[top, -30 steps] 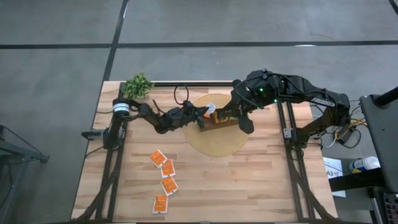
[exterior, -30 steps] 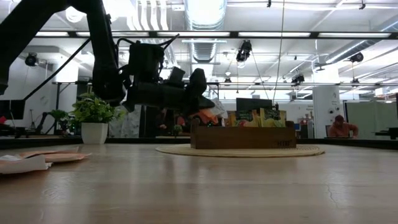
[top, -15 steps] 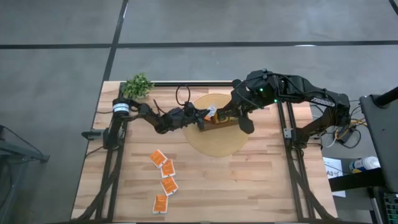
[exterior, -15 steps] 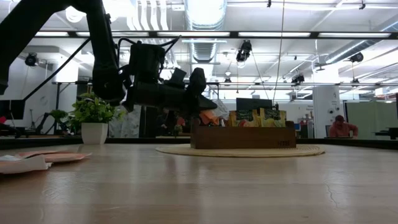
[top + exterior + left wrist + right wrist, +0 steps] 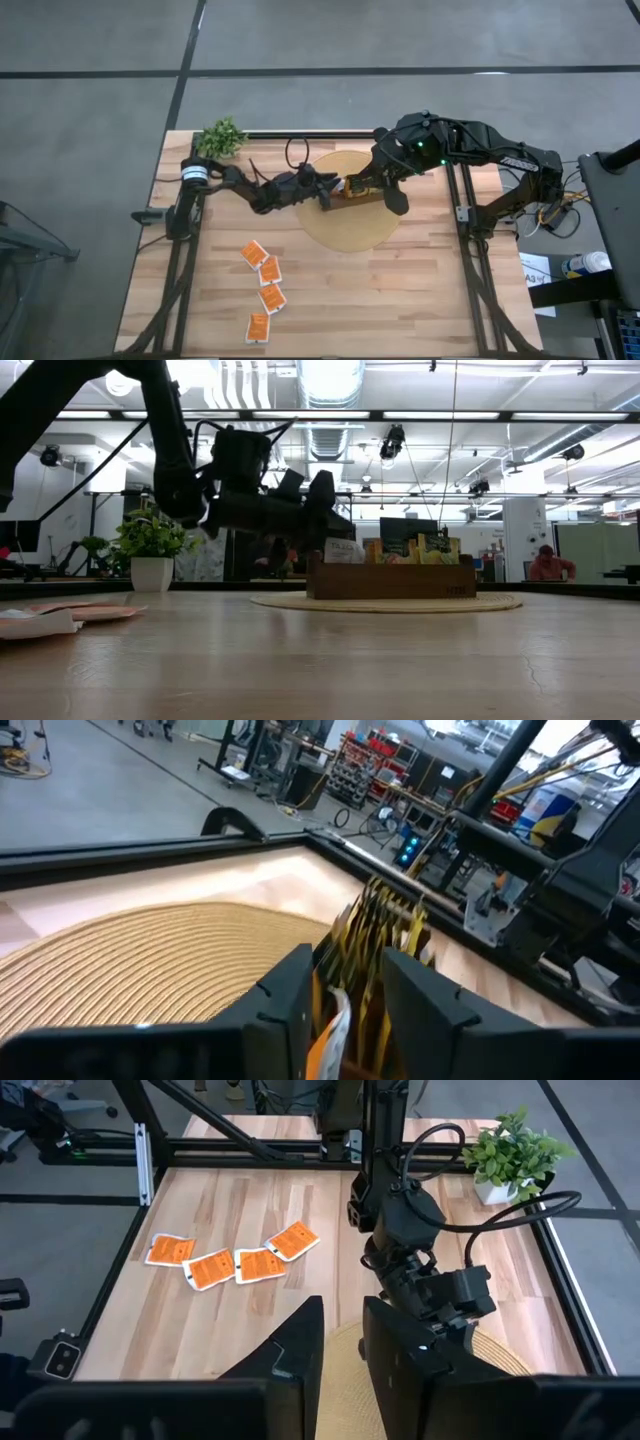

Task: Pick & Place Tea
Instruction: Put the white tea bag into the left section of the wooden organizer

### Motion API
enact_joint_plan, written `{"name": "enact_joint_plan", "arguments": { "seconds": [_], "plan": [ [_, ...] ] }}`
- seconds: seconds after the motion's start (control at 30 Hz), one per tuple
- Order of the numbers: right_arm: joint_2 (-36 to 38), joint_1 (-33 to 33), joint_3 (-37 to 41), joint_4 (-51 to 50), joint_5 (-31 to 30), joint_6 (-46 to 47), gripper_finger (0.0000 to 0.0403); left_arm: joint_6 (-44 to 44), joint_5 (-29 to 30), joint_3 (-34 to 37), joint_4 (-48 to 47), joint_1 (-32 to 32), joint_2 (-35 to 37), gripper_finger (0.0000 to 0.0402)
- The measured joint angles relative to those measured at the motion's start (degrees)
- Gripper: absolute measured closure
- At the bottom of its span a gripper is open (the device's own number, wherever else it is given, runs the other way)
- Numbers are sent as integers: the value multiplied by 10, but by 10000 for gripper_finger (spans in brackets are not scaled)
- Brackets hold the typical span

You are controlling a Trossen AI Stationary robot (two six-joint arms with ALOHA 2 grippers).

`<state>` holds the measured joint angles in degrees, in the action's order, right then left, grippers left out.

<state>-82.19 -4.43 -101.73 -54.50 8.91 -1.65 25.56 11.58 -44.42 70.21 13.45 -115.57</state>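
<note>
Tea in the box: we see sachets standing upright in the wooden box (image 5: pixel 390 580); a white-and-orange one (image 5: pixel 343 551) sits at the end nearest the left arm, with yellow and green dark-labelled ones (image 5: pixel 420 548) further along.
Loose tea: four orange-and-white sachets (image 5: pixel 264 292) lie flat in a ragged line on the bench (image 5: pixel 400 300), well apart from the box, on the left arm's side.
Box: we find it resting on a round woven mat (image 5: pixel 350 235) toward the far middle of the bench.
Left claw (image 5: pixel 327 186): it hangs at the box's end, just above the white-and-orange sachet; its fingers (image 5: pixel 290 1005) stand parted, with a gap between them and nothing gripped that we can see.
Right claw (image 5: pixel 372 183): it hovers over the box from the other side; its fingers (image 5: pixel 300 1345) are narrowly parted, and we cannot tell whether they pinch anything.
Potted plant (image 5: pixel 221 136): it stands at the far corner on the left arm's side.
</note>
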Motion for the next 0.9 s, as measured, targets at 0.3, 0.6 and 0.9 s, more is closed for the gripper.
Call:
{"name": "enact_joint_plan", "arguments": {
  "seconds": [0.3,0.6,0.9],
  "plan": [
    [0,0,0,0,-3,5,321,-17,-1,-3,2,0,48,278],
    [0,-10,15,-38,-46,15,288,-60,-4,42,-81,-2,190,278],
    [0,-13,94,-39,-46,17,247,-60,-17,107,-232,-27,374,278]
  ]
}}
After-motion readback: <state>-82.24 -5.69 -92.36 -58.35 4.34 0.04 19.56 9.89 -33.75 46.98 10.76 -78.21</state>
